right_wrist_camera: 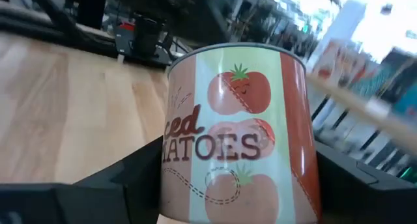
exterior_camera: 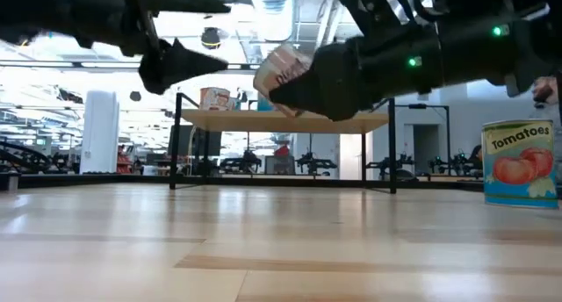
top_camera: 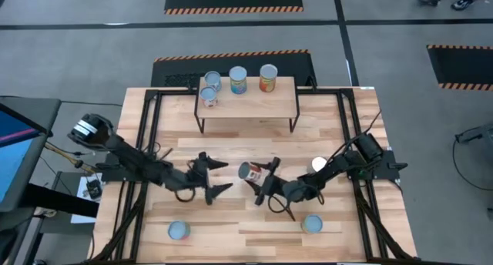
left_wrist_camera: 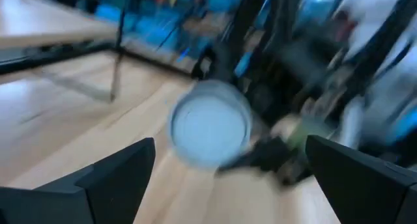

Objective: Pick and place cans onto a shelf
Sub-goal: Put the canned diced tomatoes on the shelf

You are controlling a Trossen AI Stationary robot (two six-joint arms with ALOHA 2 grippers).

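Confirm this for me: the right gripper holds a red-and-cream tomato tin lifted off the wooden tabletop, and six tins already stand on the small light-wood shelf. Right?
Not quite. The small light-wood shelf carries four tins, not six, as the high view shows. The rest holds: the right gripper is shut on the red-and-cream tomato tin, lifted clear of the wooden tabletop in the low view.

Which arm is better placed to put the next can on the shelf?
Right. The right gripper already holds a tomato can lifted off the table. The left gripper is open and empty.
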